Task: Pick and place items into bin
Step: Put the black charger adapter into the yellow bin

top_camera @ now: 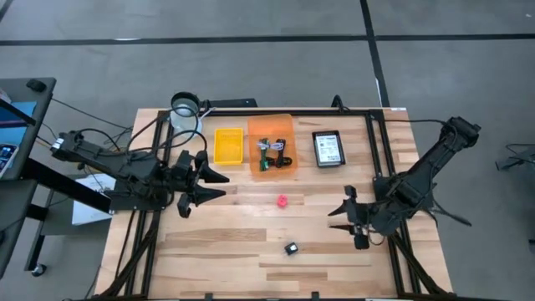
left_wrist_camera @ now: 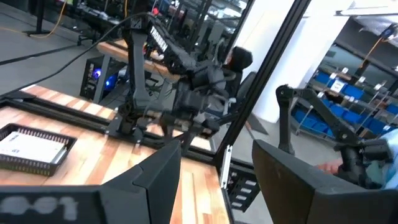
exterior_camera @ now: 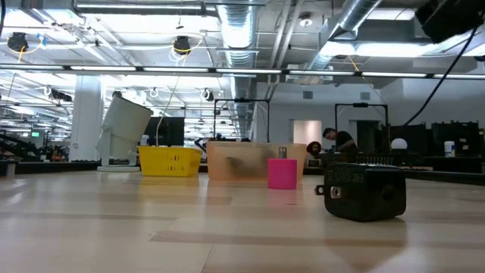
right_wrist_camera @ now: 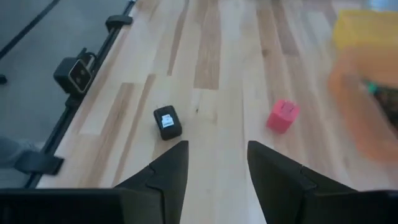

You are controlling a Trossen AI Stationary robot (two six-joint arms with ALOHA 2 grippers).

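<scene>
The left gripper (top_camera: 219, 185) waits at the table's left side, its fingers half open and empty, pointing toward the middle. Behind it a small yellow bin (top_camera: 228, 145) looks empty, and just beside that the translucent orange bin (top_camera: 272, 144) already holds green and black cables or clips (top_camera: 272, 155). Next along, near the bins, a black tray (top_camera: 329, 150) carries a white printed card; flat and thin, it probably needs lifting by an edge. On the open wood lie the two loose items: a small pink block (top_camera: 282, 201) and a small black block (top_camera: 291, 248), both likely light, rigid and easy to pinch across opposite flat sides, though small enough to skid. The right gripper (top_camera: 340, 212) hovers at the right, jaws parted, holding nothing.
</scene>
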